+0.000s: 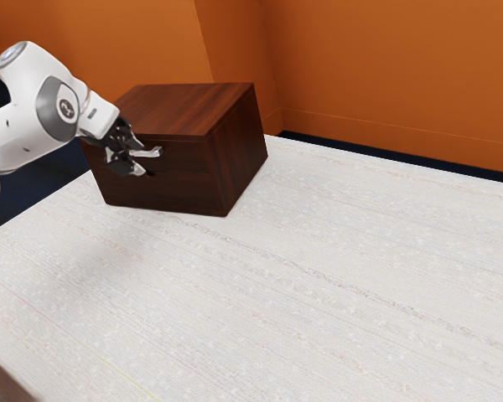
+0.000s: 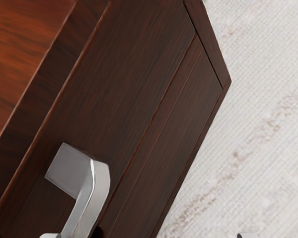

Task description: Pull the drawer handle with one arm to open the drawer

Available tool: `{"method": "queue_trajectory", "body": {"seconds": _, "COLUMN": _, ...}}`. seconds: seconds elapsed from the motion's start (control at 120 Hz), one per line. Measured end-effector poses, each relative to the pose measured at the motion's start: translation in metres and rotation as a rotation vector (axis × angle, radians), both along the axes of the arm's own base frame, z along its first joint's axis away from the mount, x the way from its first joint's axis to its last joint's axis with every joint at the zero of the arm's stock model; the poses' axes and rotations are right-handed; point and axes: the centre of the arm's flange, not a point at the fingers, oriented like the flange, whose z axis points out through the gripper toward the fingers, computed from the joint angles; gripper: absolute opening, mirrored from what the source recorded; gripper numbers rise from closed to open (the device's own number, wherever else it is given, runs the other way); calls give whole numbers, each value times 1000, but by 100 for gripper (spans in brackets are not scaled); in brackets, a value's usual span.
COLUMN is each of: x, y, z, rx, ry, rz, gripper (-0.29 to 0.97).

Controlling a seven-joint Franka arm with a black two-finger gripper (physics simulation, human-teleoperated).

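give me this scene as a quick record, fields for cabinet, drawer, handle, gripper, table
cabinet: dark wood cabinet, standing on the table near the orange wall corner
drawer: drawer front looks flush with the cabinet, not yet pulled out
handle: silver handle sticking out from the drawer front
gripper: black gripper right at the handle, arm coming in from the exterior view's left
table: white textured table

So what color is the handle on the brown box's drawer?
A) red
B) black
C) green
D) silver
D: the handle looks shiny silver-grey against the dark brown drawer front.
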Motion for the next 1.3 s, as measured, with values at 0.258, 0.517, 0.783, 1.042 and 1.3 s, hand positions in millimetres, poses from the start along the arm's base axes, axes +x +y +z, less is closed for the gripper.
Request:
{"method": "queue_trajectory", "body": {"seconds": 0.258, "x": 8, "y": -7, "z": -1, "rx": 53, "ry": -34, "rz": -68, "gripper": 41}}
{"method": "queue_trajectory", "body": {"seconds": 0.517, "x": 6, "y": 1, "z": -13, "rx": 81, "ry": -29, "rz": -95, "gripper": 42}}
{"method": "queue_trajectory", "body": {"seconds": 0.783, "x": 6, "y": 4, "z": -18, "rx": 101, "ry": -29, "rz": -118, "gripper": 23}}
{"method": "queue_trajectory", "body": {"seconds": 1.042, "x": -3, "y": 8, "z": -25, "rx": 104, "ry": -10, "rz": -126, "gripper": 11}}
{"method": "queue_trajectory", "body": {"seconds": 1.3, "x": -19, "y": 13, "z": -30, "rx": 94, "ry": 3, "rz": -125, "gripper": 5}}
